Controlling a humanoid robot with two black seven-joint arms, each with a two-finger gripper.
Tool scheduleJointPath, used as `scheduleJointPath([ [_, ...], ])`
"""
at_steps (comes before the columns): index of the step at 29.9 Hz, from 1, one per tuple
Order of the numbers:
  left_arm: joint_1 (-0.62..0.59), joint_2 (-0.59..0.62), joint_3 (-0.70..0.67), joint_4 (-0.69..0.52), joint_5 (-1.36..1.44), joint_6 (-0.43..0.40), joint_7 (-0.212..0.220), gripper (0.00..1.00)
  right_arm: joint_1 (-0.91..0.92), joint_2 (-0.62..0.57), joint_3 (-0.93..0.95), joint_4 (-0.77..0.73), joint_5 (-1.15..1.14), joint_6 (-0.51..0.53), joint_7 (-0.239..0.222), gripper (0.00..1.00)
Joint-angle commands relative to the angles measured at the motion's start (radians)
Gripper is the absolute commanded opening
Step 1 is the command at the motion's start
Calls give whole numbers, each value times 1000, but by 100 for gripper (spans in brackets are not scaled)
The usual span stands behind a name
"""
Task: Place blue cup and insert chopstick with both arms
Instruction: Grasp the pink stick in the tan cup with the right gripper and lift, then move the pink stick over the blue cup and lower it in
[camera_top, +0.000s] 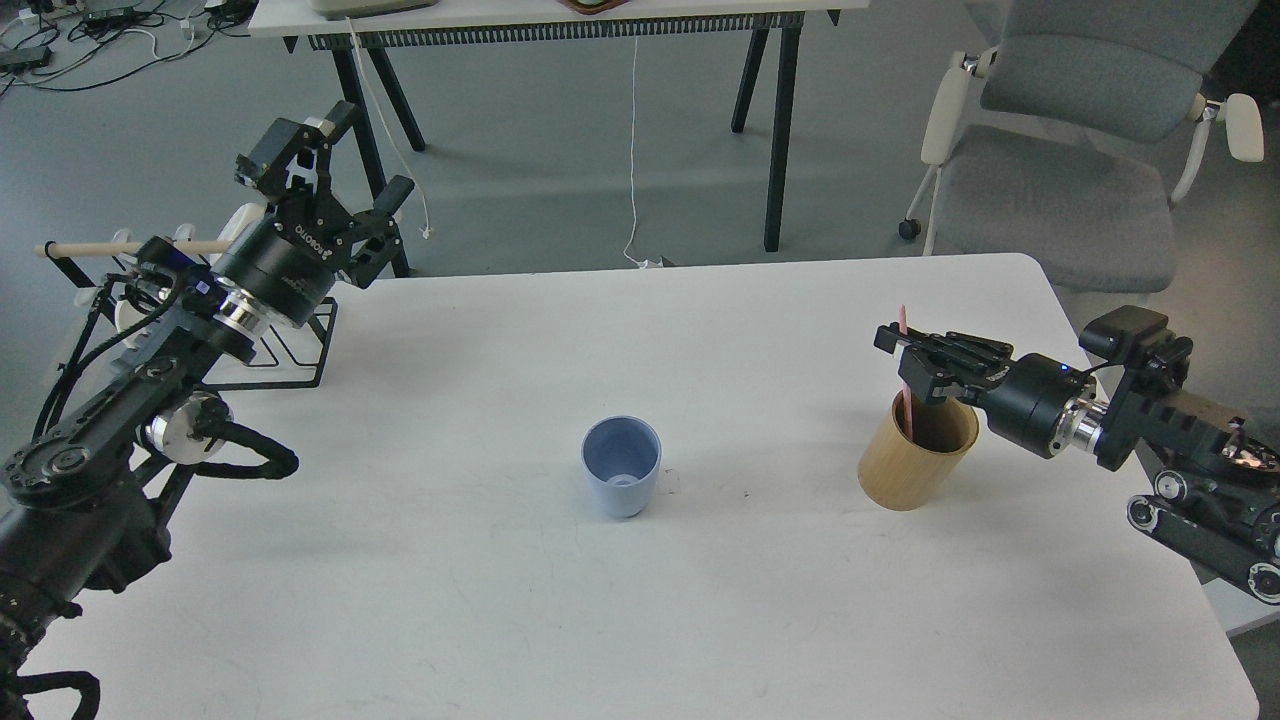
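The blue cup (621, 468) stands upright and empty on the white table (500, 600), near its middle. The pink chopstick (903, 320) stands in the tan wooden holder (905, 465) at the right. My right gripper (908, 362) reaches in from the right, just above the holder's rim. One finger is on each side of the stick, closed on it. My left gripper (350, 165) is open and empty, raised above the table's far left corner, well away from the cup.
A black wire rack (290, 350) with a pale wooden rod (130, 246) stands at the far left, under my left arm. A grey chair (1060, 180) stands beyond the table's far right corner. Dark table legs (780, 130) stand behind.
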Motion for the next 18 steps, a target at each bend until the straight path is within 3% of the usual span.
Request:
scheduleJointPath([
  [1, 0, 0, 0, 0, 0, 0, 0, 92, 5, -28, 2, 17, -5, -1, 0, 6],
  [5, 0, 0, 0, 0, 0, 0, 0, 92, 39, -91, 3, 66, -4, -1, 0, 1],
  [18, 0, -31, 8, 0, 0, 0, 0, 92, 275, -389, 9, 357, 96, 2, 0, 0],
])
